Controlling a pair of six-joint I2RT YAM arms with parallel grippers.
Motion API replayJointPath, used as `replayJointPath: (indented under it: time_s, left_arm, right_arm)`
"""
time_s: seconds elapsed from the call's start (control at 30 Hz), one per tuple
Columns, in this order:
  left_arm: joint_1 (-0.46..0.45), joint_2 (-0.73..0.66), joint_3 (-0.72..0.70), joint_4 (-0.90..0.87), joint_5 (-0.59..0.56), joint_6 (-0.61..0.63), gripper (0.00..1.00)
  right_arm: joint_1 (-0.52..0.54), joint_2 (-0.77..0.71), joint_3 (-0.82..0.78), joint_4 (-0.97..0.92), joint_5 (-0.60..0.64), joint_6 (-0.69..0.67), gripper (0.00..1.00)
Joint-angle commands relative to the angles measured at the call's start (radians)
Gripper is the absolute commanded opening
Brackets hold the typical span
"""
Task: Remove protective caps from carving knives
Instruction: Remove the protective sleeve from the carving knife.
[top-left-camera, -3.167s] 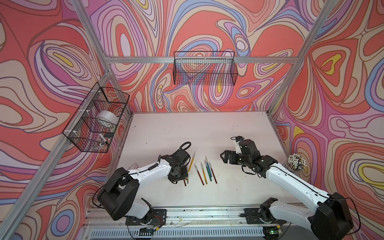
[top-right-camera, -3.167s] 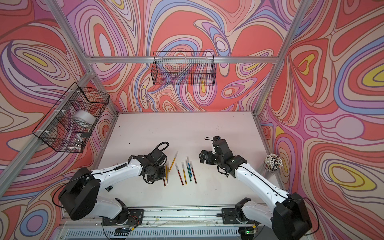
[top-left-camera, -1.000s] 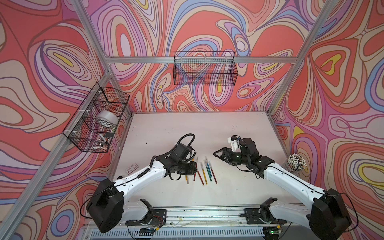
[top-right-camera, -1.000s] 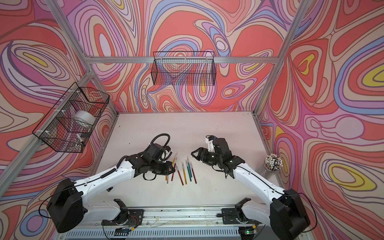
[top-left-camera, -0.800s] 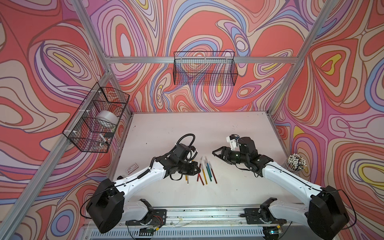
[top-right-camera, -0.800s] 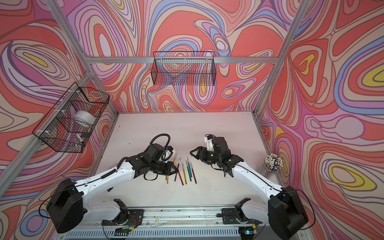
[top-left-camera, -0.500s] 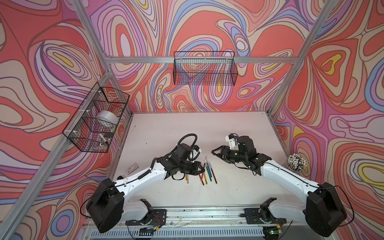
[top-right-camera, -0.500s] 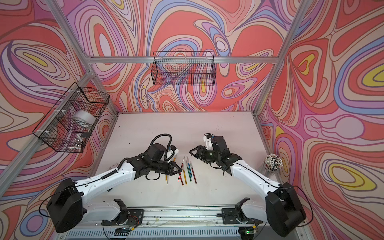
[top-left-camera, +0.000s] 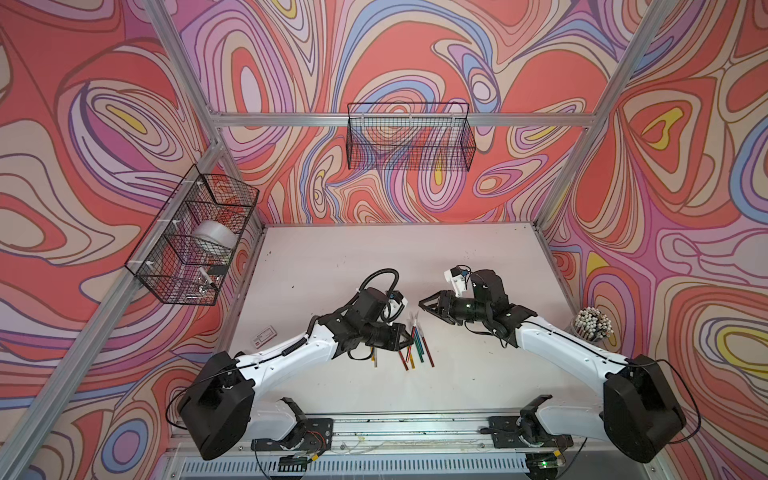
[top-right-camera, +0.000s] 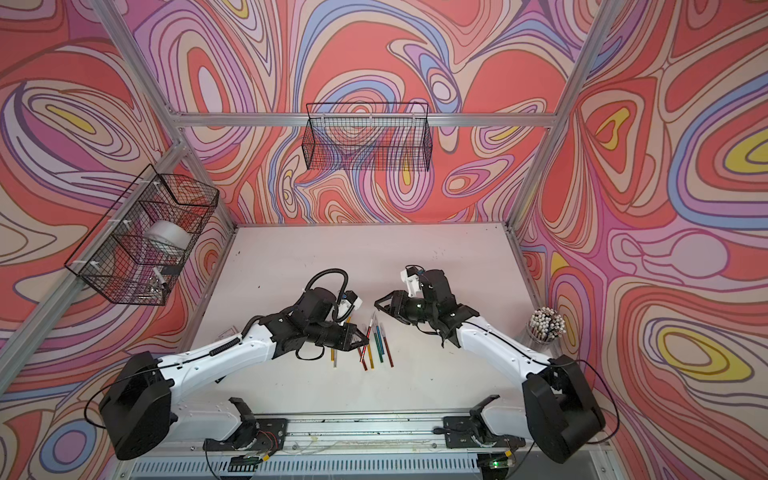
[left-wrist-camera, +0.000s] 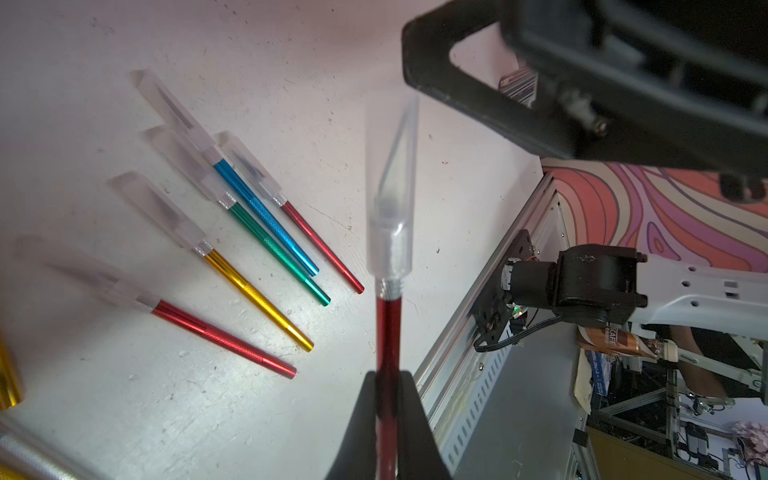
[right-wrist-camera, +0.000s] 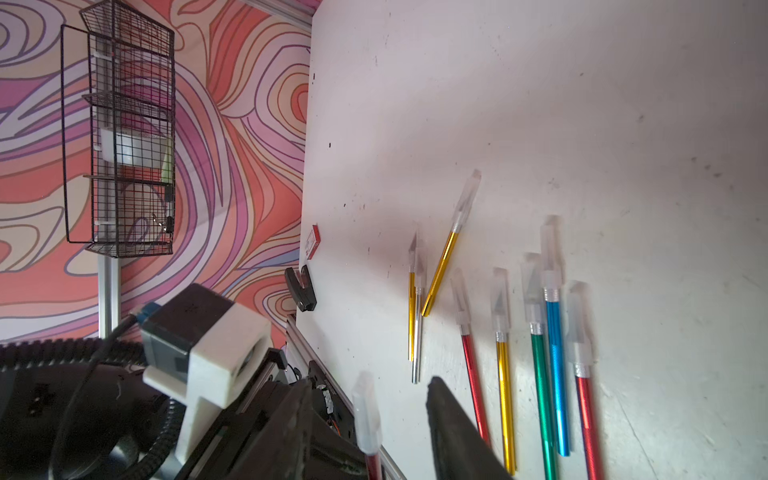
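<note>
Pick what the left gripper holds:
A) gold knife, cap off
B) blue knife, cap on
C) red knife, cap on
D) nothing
C: in the left wrist view the left gripper is shut on the handle of a red knife, and the translucent cap covers its blade.

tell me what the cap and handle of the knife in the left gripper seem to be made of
Cap: likely plastic, frosted translucent; the blade shows through it as a grey shape.
Handle: probably anodised metal, glossy red with bright streaks; its silver knurled collar looks like bare metal.
</note>
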Motion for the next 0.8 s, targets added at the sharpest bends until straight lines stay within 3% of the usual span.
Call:
replayJointPath:
  time_s: [0.0,0.77]
  left_arm:
    - [-0.010,0.013,0.018,0.026,0.000,0.002,0.10]
    - [-0.028,0.036,0.046,0.023,-0.031,0.005,0.09]
  right_arm:
    - [0.005,0.018,0.029,0.021,-0.023,-0.005,0.42]
    - [0.026,0.068,0.054,-0.055,-0.010,-0.024,0.29]
